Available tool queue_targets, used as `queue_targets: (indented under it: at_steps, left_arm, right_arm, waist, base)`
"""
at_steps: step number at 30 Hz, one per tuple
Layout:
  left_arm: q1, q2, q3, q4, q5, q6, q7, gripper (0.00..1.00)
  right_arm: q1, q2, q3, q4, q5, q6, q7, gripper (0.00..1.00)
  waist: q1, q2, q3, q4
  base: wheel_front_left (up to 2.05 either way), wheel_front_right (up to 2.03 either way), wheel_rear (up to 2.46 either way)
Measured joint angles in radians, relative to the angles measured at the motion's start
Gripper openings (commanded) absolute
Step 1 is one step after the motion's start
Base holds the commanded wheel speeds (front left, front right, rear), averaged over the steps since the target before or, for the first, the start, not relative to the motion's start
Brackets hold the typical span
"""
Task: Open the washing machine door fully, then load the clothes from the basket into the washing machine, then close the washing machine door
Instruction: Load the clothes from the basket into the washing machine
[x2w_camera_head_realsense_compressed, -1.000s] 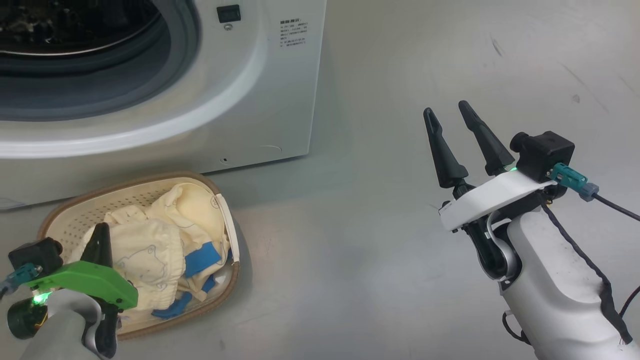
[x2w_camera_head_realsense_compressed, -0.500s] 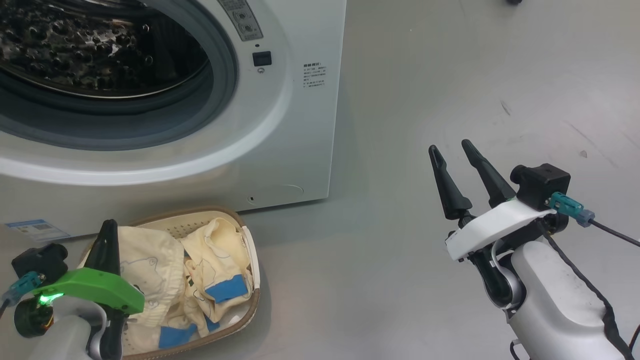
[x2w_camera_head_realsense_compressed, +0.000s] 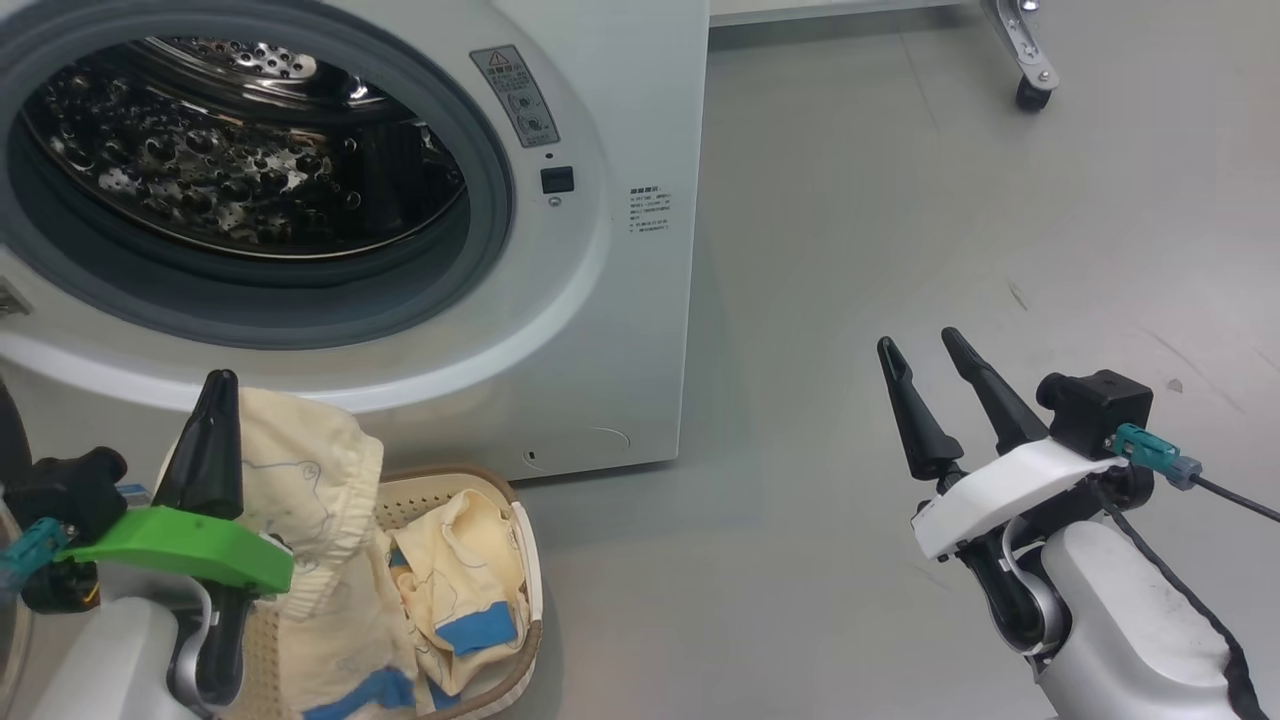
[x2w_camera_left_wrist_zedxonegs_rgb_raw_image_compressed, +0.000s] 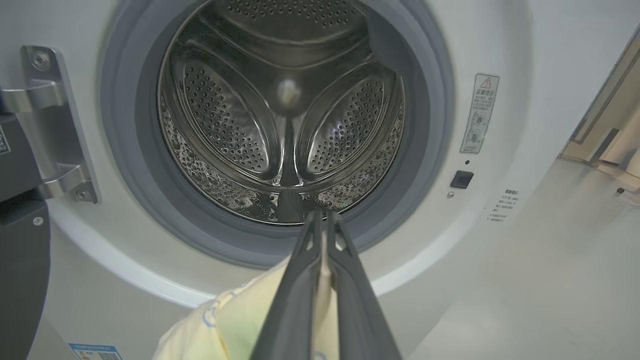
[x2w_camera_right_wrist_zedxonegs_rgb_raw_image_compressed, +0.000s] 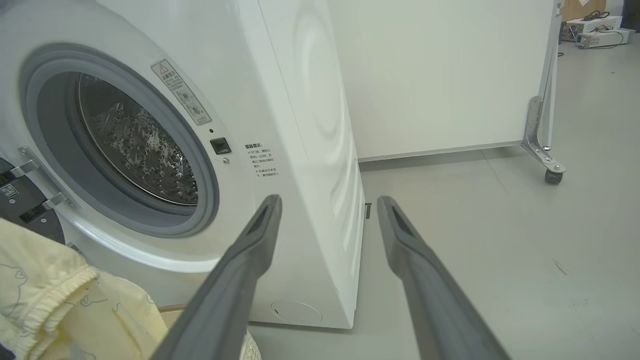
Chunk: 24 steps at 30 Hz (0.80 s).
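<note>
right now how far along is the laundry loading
Done: the washing machine door is swung aside, and the drum looks empty. In hand: the left gripper is shut on one cream garment raised above the basket, facing the opening. Left: load it and the clothes in the basket, then close the door. The right gripper hangs open.

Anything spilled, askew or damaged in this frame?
Nothing stands out. The left gripper is shut on one cream garment, which hangs over the basket; another garment lies inside it. The drum looks empty, the right gripper is open above the floor, which shows faint scuffs.
</note>
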Motion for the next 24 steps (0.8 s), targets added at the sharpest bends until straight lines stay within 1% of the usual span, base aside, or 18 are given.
queue_targets:
  at_steps: [5,7,9,12,24]
  left_arm:
    - [0.043,0.010,0.000,-0.055,0.034,0.002,0.000,0.00]
    - [0.058,0.016,0.001,-0.073,0.053,0.012,0.000,0.00]
    - [0.072,0.028,0.006,-0.095,0.066,0.030,0.000,0.00]
    - [0.088,0.045,0.009,-0.123,0.086,0.043,0.000,0.00]
    - [0.148,0.044,0.010,-0.204,0.092,0.072,0.000,0.00]
  right_arm:
    - [0.007,-0.015,-0.005,-0.003,0.002,0.000,0.000,1.00]
    - [0.018,-0.021,-0.008,-0.007,0.007,0.000,0.000,1.00]
    - [0.023,-0.026,-0.008,-0.010,0.008,0.000,0.000,1.00]
    - [0.023,-0.030,-0.013,-0.019,0.008,0.000,0.000,1.00]
    - [0.023,-0.041,-0.013,-0.037,0.009,0.000,0.000,1.00]
  waist:
    - [0.0000,0.0000,-0.030,0.009]
    - [0.0000,0.0000,-0.039,0.012]
    - [0.0000,0.0000,-0.046,0.016]
    - [0.0000,0.0000,-0.051,0.019]
    - [0.0000,0.0000,-0.046,0.024]
  base:
    - [0.00,0.00,0.00]
    - [0.00,0.00,0.00]
    - [0.00,0.00,0.00]
    - [0.00,0.00,0.00]
    - [0.00,0.00,0.00]
